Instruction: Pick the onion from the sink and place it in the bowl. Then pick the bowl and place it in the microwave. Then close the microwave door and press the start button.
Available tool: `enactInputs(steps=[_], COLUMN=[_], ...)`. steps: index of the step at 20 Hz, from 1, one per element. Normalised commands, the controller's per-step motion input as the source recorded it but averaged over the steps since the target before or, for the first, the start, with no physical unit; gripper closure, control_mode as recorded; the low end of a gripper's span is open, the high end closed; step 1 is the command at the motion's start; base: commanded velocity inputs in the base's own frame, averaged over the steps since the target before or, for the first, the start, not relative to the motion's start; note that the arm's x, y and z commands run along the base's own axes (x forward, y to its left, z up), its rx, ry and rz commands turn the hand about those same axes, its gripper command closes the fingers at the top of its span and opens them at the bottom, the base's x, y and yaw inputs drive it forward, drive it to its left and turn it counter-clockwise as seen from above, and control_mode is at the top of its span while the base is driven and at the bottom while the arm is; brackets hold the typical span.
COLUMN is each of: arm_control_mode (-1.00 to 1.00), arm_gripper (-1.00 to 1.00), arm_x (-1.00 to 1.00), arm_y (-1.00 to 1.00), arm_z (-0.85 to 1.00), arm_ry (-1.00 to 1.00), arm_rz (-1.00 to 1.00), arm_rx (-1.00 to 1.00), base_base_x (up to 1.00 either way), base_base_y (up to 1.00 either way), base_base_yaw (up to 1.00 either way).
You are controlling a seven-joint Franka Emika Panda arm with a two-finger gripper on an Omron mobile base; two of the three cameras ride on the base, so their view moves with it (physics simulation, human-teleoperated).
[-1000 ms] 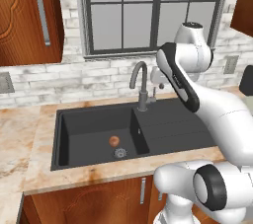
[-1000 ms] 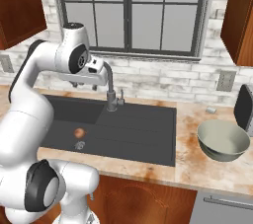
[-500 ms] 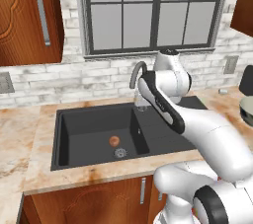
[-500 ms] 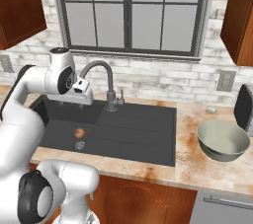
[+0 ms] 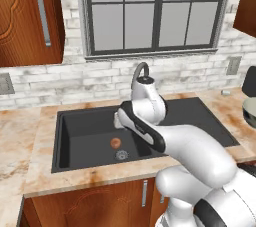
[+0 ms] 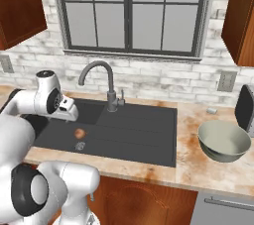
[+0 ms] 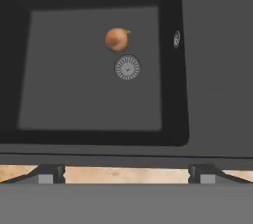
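gripper [image 7: 123, 172]: jaws spread wide, holding nothing, above the sink [image 5: 90, 141] | onion [image 7: 117, 39]: on the sink floor, just beside the drain [image 7: 127, 67] | bowl [image 6: 223, 141]: on counter, well apart from sink

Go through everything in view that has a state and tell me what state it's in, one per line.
Onion: loose on the basin floor beside the drain, not gripped.
Sink: dry, faucet not running.
Bowl: upright on the counter, empty.
Gripper: open, above the basin, holding nothing.
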Motion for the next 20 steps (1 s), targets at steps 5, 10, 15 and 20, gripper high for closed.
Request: enactInputs(steps=[5, 10, 15, 20], arm_control_mode=[-1.00, -1.00, -1.00, -1.00], arm_gripper=[-1.00, -1.00, -1.00, -1.00], arm_x=[0.65, 0.46, 0.27, 0.25], arm_y=[0.02, 0.02, 0.13, 0.10], arm_z=[-0.29, -0.45, -0.68, -0.60], arm_ry=[0.12, 0.18, 0.14, 0.02], arm_rz=[0.00, 0.00, 0.00, 0.00], arm_rx=[0.00, -0.01, -0.04, -0.04], base_base_x=[0.00, 0.00, 0.00, 0.00], base_base_y=[0.00, 0.00, 0.00, 0.00], base_base_yaw=[0.00, 0.00, 0.00, 0.00])
